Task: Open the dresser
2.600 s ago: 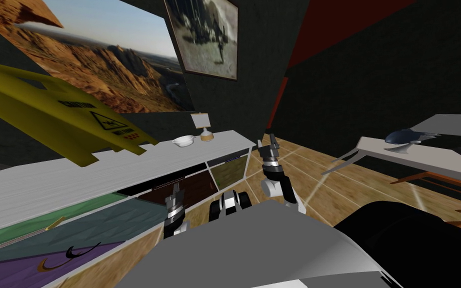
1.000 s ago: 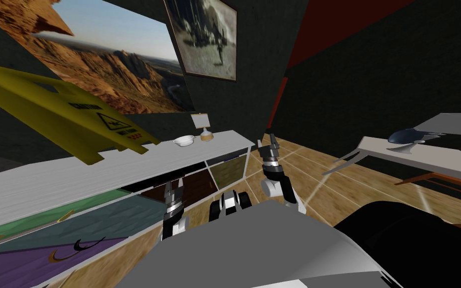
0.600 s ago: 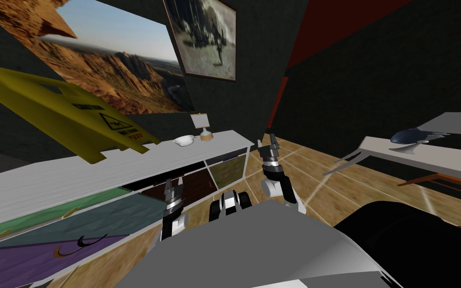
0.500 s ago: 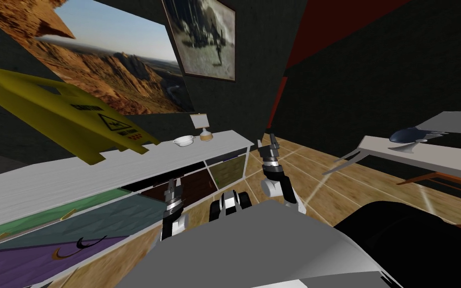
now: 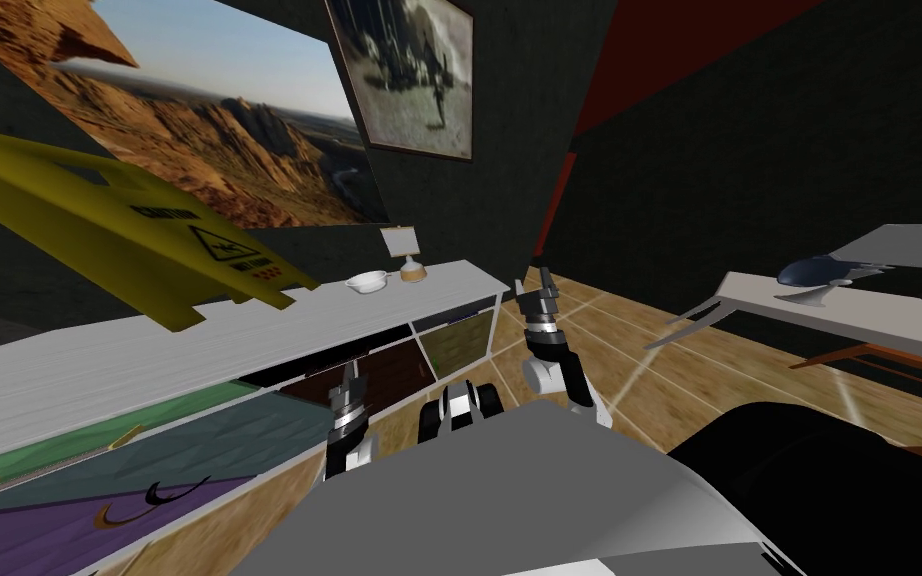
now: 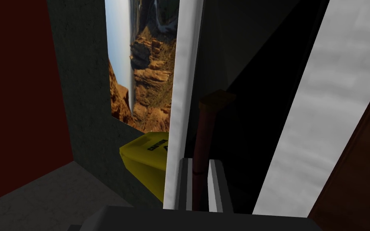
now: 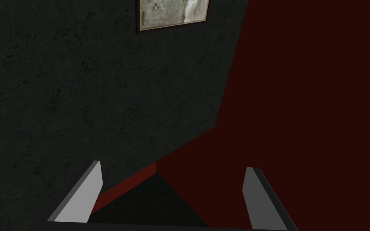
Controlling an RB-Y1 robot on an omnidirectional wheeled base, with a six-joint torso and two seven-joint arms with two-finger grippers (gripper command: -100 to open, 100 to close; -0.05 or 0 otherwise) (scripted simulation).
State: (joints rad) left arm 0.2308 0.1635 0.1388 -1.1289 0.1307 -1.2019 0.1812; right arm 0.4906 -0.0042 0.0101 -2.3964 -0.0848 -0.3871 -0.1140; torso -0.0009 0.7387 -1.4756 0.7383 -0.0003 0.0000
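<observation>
One yellow sign [image 6: 145, 154] probably reads CAUTION; left claw [image 6: 199, 163] clamps handle [image 6: 205, 132]

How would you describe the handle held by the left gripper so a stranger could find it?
Find the long white-topped dresser below the canyon picture. At its black front, the left gripper pinches the handle: a straight reddish-brown bar, unlike the curved black handles by the purple front.

LIGHT: dim, even, walls [image 7: 59, 80] rendering near-black | BRIGHTEST: dresser top [image 5: 199, 345], landscape picture [image 5: 219, 120] | EDGES: head view splaying, tilting
</observation>
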